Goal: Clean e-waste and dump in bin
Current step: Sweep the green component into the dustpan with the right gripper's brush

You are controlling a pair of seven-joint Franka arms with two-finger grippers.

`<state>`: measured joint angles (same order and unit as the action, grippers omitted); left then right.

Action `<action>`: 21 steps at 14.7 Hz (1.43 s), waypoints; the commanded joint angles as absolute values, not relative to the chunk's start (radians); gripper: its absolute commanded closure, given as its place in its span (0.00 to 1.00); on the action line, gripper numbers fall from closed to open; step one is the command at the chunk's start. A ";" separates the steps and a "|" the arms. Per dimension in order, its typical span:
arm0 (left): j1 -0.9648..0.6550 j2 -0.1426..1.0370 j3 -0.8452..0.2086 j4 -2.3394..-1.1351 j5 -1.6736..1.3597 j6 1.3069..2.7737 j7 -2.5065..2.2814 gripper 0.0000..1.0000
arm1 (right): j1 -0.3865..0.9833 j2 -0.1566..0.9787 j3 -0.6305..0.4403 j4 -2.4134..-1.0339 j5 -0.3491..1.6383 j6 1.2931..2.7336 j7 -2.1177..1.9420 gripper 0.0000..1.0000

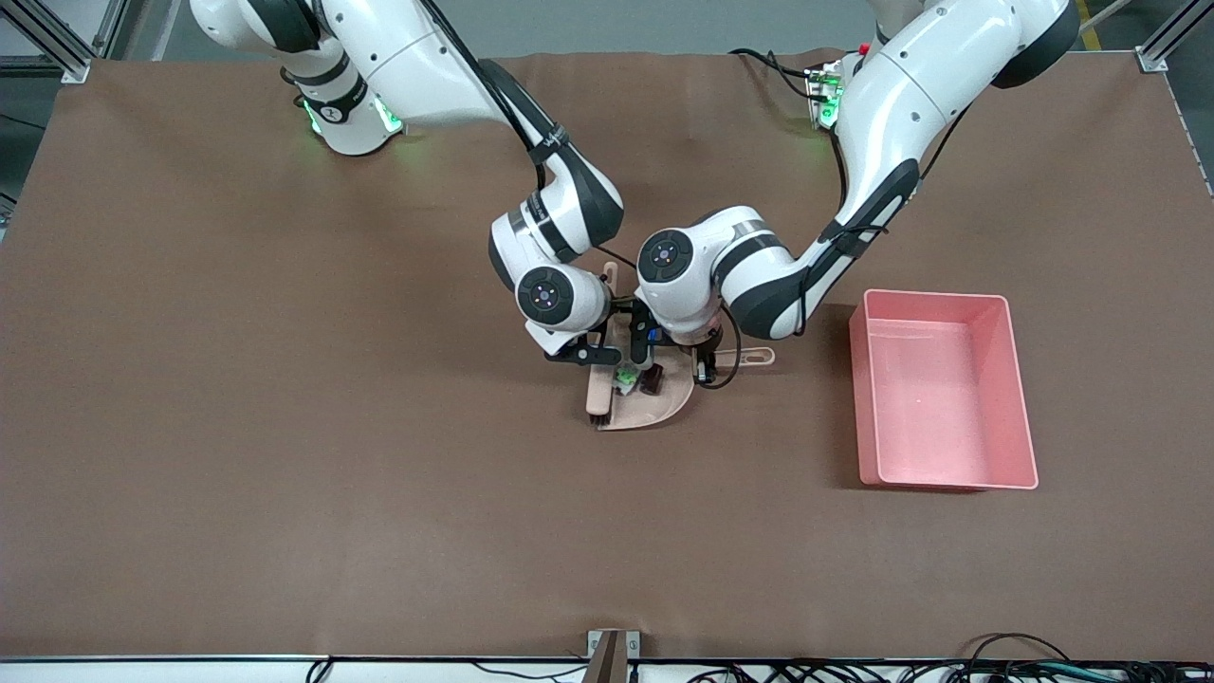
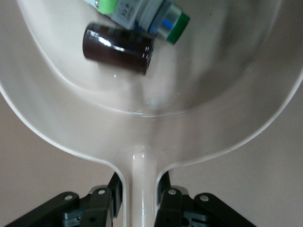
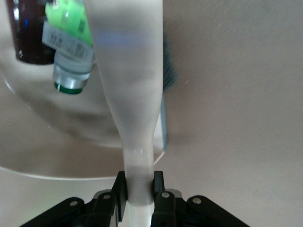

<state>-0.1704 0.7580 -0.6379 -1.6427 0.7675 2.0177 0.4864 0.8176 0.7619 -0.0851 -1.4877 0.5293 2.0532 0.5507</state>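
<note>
The beige dustpan [image 1: 664, 408] lies on the brown table near the middle. The e-waste lies inside it: a white-grey part with a green mark [image 1: 626, 380] and a dark block [image 1: 651, 381]. My left gripper [image 1: 706, 366] is shut on the dustpan's handle [image 2: 140, 189]; its wrist view shows the dark block [image 2: 118, 48] and the white-grey part [image 2: 149, 18] in the pan [image 2: 142, 127]. My right gripper [image 1: 607, 355] is shut on the handle of the beige brush [image 3: 138, 179], whose head [image 1: 598, 396] rests at the pan's open edge. The pink bin [image 1: 1020, 379] stands empty toward the left arm's end.
The right wrist view shows the brush's dark bristles [image 3: 167, 71] beside the dustpan [image 3: 57, 151], with both parts [image 3: 68, 45] close to the brush handle. The two wrists are close together over the dustpan. Cables lie along the table edge nearest the front camera.
</note>
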 commanded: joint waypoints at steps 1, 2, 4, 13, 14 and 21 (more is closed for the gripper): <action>-0.192 0.802 -0.634 -1.618 0.779 2.016 0.460 0.93 | 0.836 0.767 -0.084 -1.482 0.558 2.063 0.597 1.00; -0.192 0.802 -0.634 -1.618 0.779 2.016 0.460 0.93 | 0.841 0.767 -0.084 -1.477 0.558 2.063 0.607 1.00; -0.190 0.801 -0.635 -1.618 0.779 2.016 0.460 0.93 | 0.845 0.765 -0.083 -1.468 0.558 2.062 0.626 1.00; -0.155 0.792 -0.637 -1.617 0.778 2.039 0.454 0.96 | 0.649 0.692 -0.092 -1.480 0.532 1.852 0.460 1.00; -0.153 0.788 -0.637 -1.611 0.776 2.046 0.453 0.97 | 0.626 0.681 -0.092 -1.483 0.529 1.844 0.445 1.00; -0.054 0.709 -0.696 -1.577 0.773 2.045 0.474 0.97 | 0.444 0.531 -0.094 -1.621 0.347 1.813 0.321 1.00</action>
<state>-0.1167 0.7540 -0.6550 -1.5682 0.7666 2.0462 0.4698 0.4941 0.6241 -0.1109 -1.5274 0.4164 1.8112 0.3607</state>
